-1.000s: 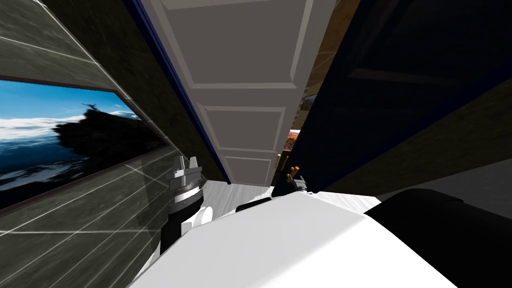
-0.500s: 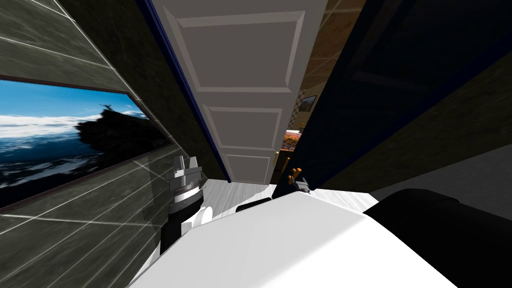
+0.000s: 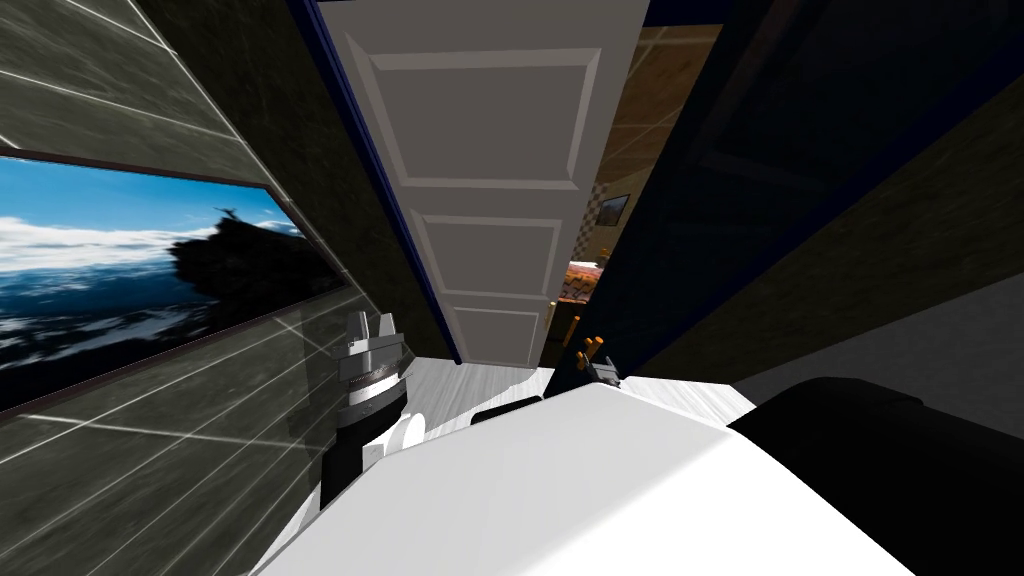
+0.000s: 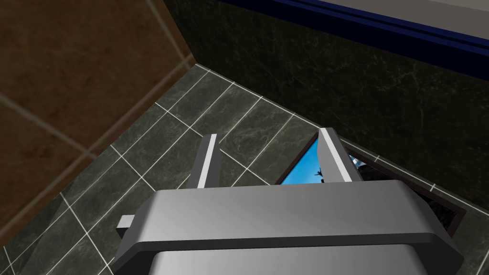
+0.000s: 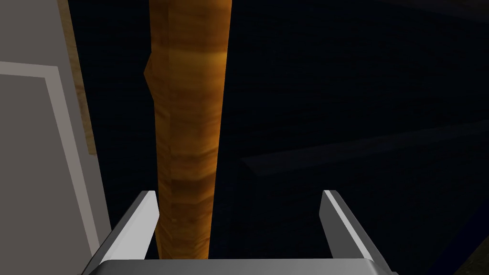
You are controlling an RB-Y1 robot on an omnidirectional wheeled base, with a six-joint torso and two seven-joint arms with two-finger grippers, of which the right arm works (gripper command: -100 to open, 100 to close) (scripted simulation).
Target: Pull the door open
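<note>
Panelled door ajar beside dark tiled wall; left gripper spread, right gripper spread astride orange bar.

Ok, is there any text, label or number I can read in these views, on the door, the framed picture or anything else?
None can be read. The white panelled door is blank. The framed picture on the tiled wall shows sky and a dark shape, no lettering. The orange-brown bar bears no mark. The small frame past the door's edge is too small to tell.
</note>
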